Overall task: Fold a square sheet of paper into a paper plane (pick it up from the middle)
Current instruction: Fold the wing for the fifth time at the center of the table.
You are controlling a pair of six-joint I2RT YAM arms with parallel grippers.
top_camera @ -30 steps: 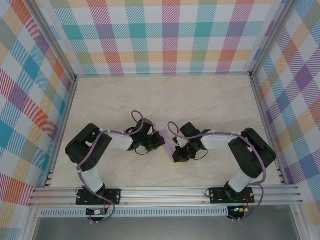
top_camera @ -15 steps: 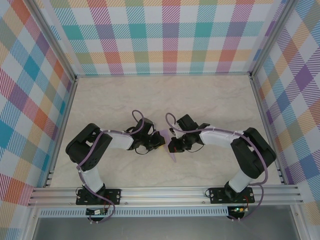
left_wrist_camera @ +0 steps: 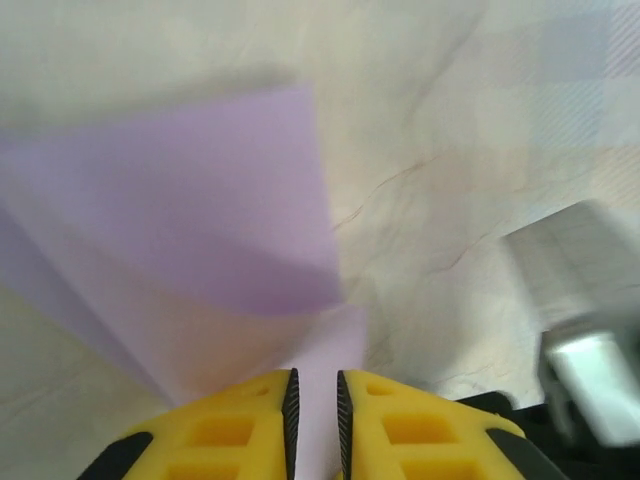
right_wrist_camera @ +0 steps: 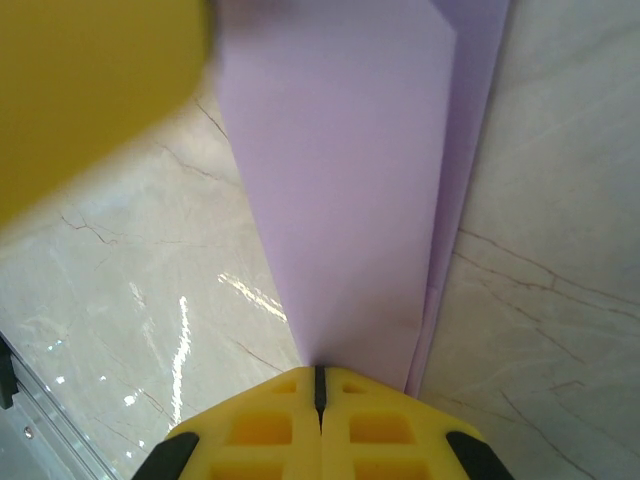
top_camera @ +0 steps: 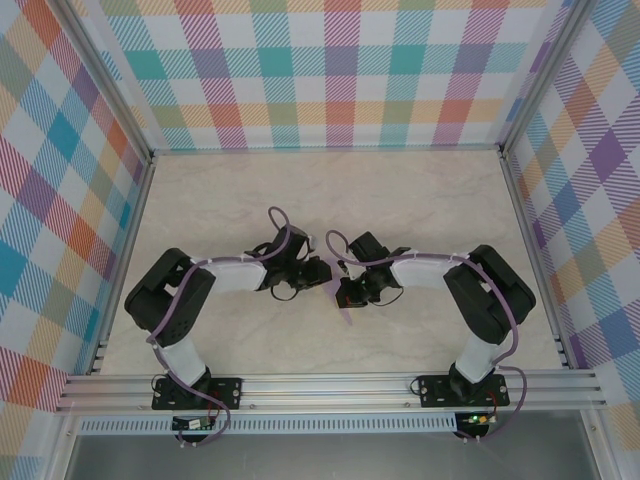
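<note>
thin lavender-purple paper sheet (right_wrist_camera: 350, 150), part-folded, mid-table btwn both arms | r gripper (right_wrist_camera: 320, 375) clamped on its narrow end | l gripper (left_wrist_camera: 314, 385) jaws a slit apart, paper in gap | likely light, floppy, creases easy; grip at folded edge

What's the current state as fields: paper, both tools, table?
paper: lavender, folded to a taper, a second layer showing along one edge
left tool: jaws slightly apart, paper seen in the gap
right tool: shut on the paper's narrow end
table: pale marble pattern; both tools meet near its middle
</note>
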